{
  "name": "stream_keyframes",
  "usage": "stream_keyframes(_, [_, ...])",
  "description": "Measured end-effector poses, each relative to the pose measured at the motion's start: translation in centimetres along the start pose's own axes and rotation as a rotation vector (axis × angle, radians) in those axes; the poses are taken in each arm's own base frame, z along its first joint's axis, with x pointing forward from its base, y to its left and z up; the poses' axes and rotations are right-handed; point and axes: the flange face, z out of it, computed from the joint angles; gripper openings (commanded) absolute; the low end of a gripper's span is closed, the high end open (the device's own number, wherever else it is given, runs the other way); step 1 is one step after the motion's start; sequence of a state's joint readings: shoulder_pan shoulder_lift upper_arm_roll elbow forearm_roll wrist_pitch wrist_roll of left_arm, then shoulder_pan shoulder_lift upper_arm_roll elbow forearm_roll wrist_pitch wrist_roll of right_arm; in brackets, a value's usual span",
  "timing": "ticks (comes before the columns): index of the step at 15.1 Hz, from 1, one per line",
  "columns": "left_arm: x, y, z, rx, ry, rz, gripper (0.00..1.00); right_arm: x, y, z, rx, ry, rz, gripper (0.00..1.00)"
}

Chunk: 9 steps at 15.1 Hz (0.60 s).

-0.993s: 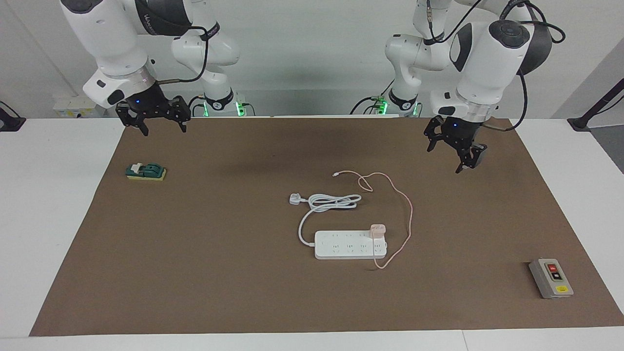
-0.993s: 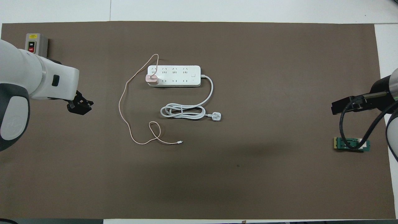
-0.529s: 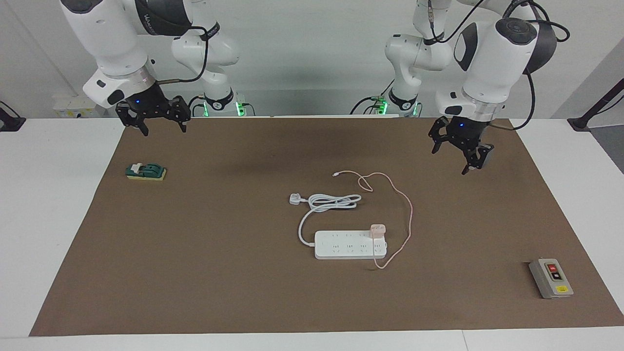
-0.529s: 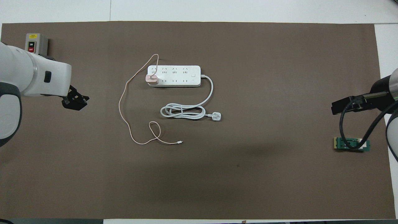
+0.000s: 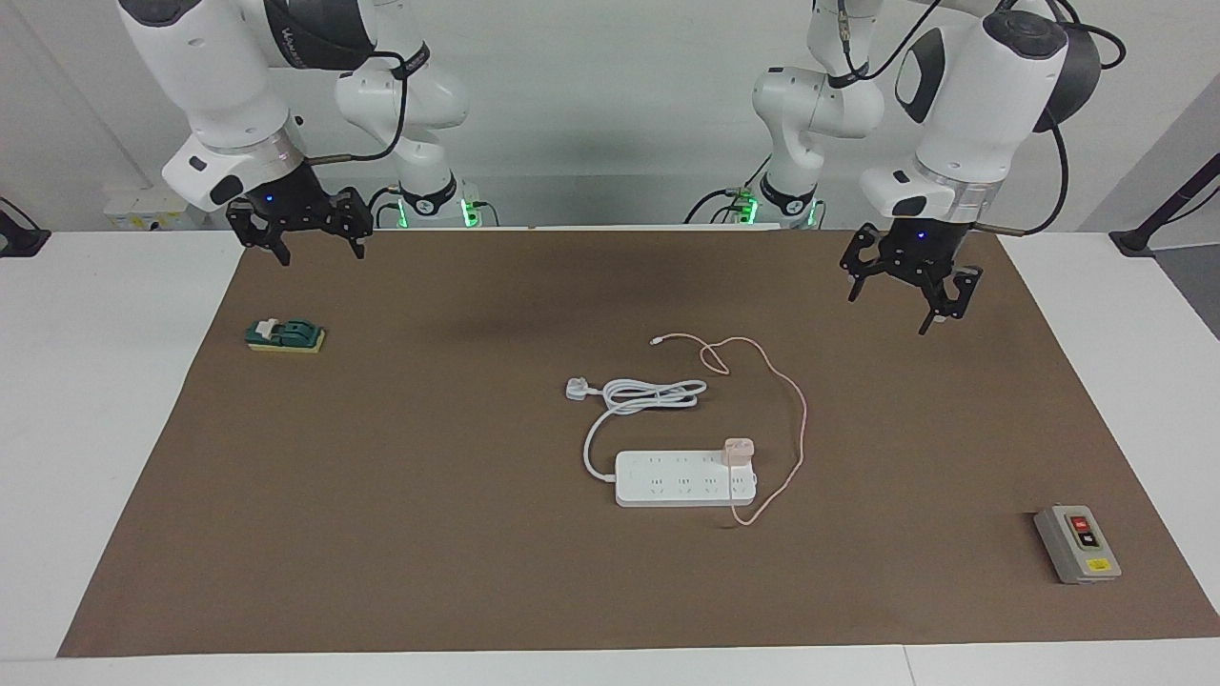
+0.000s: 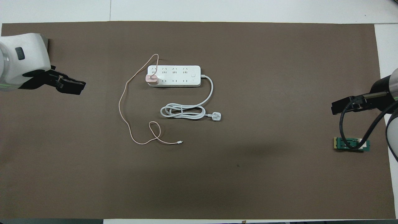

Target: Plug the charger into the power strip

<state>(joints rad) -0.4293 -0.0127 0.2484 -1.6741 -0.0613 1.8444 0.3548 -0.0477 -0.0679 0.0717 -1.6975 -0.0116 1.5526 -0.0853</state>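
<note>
Charger [image 5: 739,451]: we find the pale-pink cube seated on the power strip, at the end of the strip toward the left arm's side of the tabletop, in the row of outlets nearer to the robots; in the facing view it sits just below frame centre.
Charger cable [image 5: 799,431]: we trace a thin pink line from the cube, looping off the strip's end and running toward the robots, ending in a small free connector on the mat.
Power strip [image 5: 684,479]: we see a long white block lying flat on the brown mat [image 5: 477,534], lower centre of the facing view, upper centre of the overhead view.
Strip cord: we note a thick white cord [image 6: 209,93] leaving the strip's other end, gathered in a bundled coil with a white three-pin plug [image 6: 216,117] lying free on the mat.
Left gripper [image 5: 910,286]: we see it raised over the mat, upper right of the facing view, fingers apart, holding nothing.
Right gripper [image 5: 300,233]: we see it waiting over the mat's edge, upper left of the facing view, fingers apart, holding nothing.
Grey switch box [image 5: 1077,544]: we place it at the lower right of the facing view; it carries a red and a black button.
Green block [image 5: 285,335]: we place it on the mat, below the right gripper in the facing view.
</note>
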Motion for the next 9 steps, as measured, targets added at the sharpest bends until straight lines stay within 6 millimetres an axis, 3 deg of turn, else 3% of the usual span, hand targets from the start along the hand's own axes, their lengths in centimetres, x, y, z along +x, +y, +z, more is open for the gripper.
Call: stream_keyframes(9, [-2.3, -1.2, -2.7, -0.044, -0.178, -0.222, 1.0, 0.0, 0.0, 0.0, 0.0, 0.0, 0.0, 1.0])
